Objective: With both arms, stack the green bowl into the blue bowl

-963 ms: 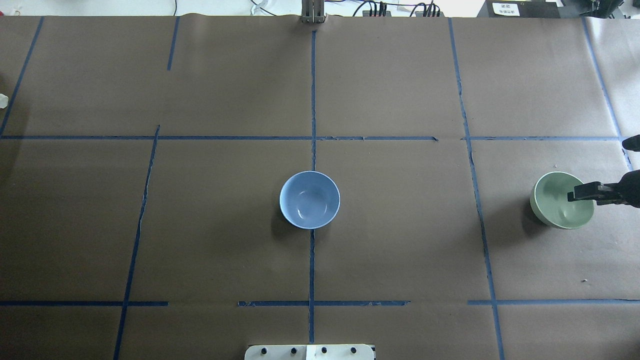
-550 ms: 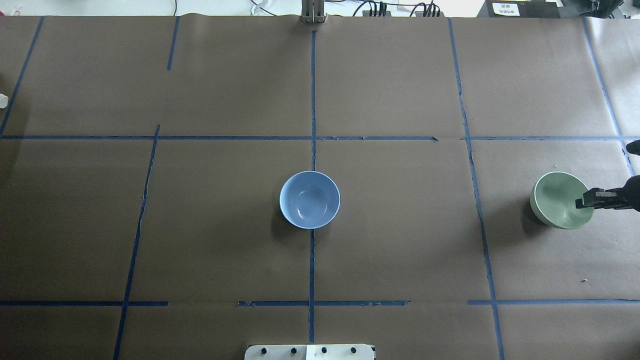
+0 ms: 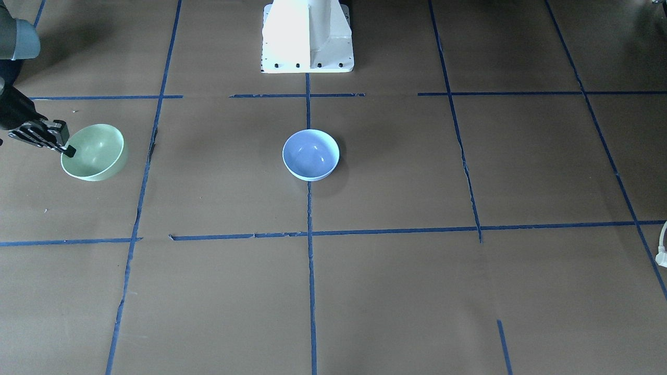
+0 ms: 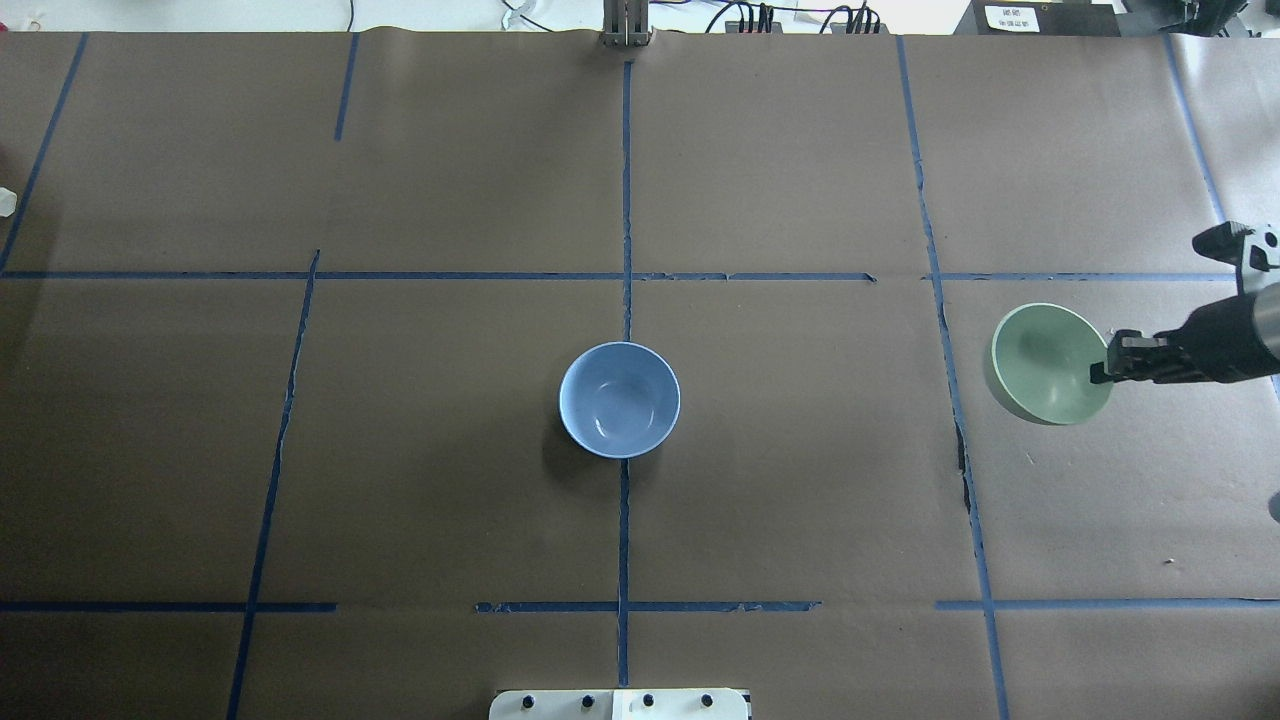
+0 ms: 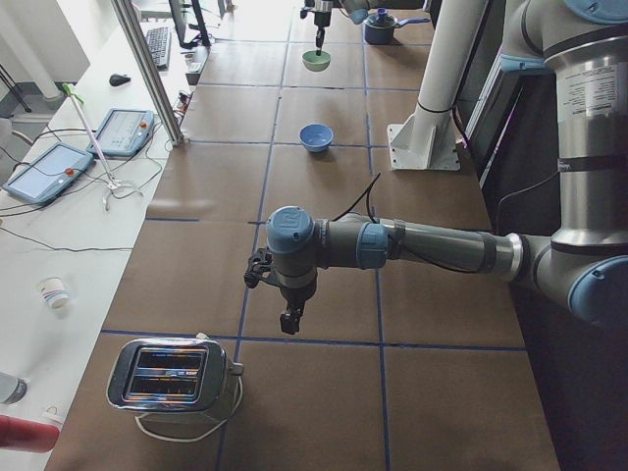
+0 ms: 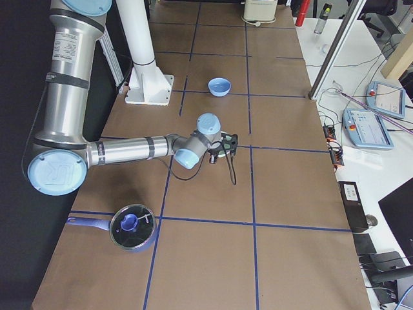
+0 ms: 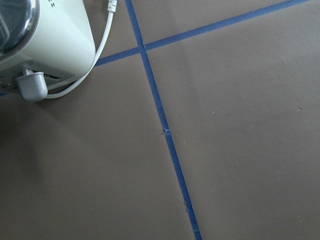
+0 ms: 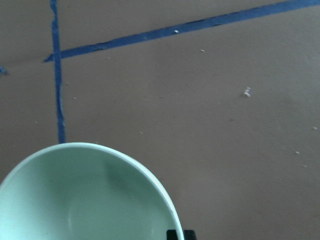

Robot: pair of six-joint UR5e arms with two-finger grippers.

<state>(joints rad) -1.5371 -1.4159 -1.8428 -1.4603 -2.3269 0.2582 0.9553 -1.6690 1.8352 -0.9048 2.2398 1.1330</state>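
The green bowl [image 4: 1045, 362] hangs above the table at the right, tilted, its shadow offset below it. My right gripper [image 4: 1100, 370] is shut on its right rim. In the front-facing view the green bowl [image 3: 96, 152] is at the left with the right gripper [image 3: 66, 149] on its rim. The right wrist view shows the green bowl's inside [image 8: 85, 200]. The blue bowl [image 4: 619, 400] stands upright at the table's centre, also in the front-facing view [image 3: 311, 154]. My left gripper [image 5: 290, 319] shows only in the exterior left view, far from both bowls; I cannot tell whether it is open.
A toaster [image 5: 177, 378] with a white cord stands near the left arm, also in the left wrist view [image 7: 40, 35]. A lidded pot [image 6: 132, 227] sits behind the right arm. The white pedestal [image 3: 307, 36] stands at the robot's side. Blue tape lines cross the brown table.
My right gripper has closed on the green bowl's rim and lifted it, carrying it leftward toward the table's centre. The blue bowl has not moved.
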